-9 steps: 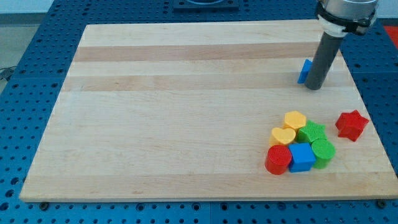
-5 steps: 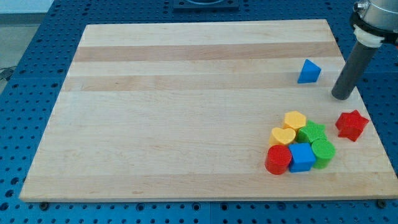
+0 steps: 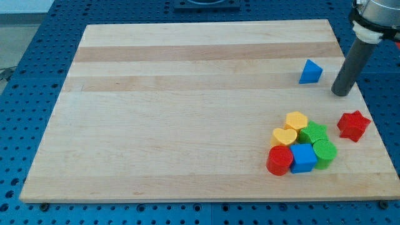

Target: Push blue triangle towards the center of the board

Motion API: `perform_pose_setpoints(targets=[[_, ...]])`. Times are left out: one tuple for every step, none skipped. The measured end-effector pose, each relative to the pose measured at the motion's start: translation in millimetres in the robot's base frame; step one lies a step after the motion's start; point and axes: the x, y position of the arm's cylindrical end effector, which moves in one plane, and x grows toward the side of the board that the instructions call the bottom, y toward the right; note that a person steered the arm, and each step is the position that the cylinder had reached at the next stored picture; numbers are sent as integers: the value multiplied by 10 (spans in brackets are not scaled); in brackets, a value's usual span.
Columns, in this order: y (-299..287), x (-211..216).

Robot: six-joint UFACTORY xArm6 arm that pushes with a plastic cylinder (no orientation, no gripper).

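Observation:
The blue triangle [image 3: 310, 72] lies on the wooden board [image 3: 187, 112] near the view's upper right. My tip [image 3: 340, 94] rests on the board to the right of the triangle and slightly below it, with a clear gap between them. The dark rod rises from the tip toward the view's top right corner.
A red star [image 3: 354, 125] lies below my tip near the board's right edge. A cluster sits at the lower right: two yellow blocks [image 3: 296, 120] [image 3: 284, 136], two green blocks [image 3: 313, 133] [image 3: 324, 152], a blue cube [image 3: 304, 158] and a red cylinder [image 3: 279, 160].
My tip moved from beside the blue triangle to the right, away from it, then shifted slightly up in the view, along the board. The triangle, earlier partly hidden by the rod, is now fully visible and has not moved.

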Motion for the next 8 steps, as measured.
perform_pose_setpoints(targets=[[-10, -402], [-84, -430], [-478, -614], [-917, -622], [-1237, -618], [-1333, -615], [-862, -655], [-443, -657]])
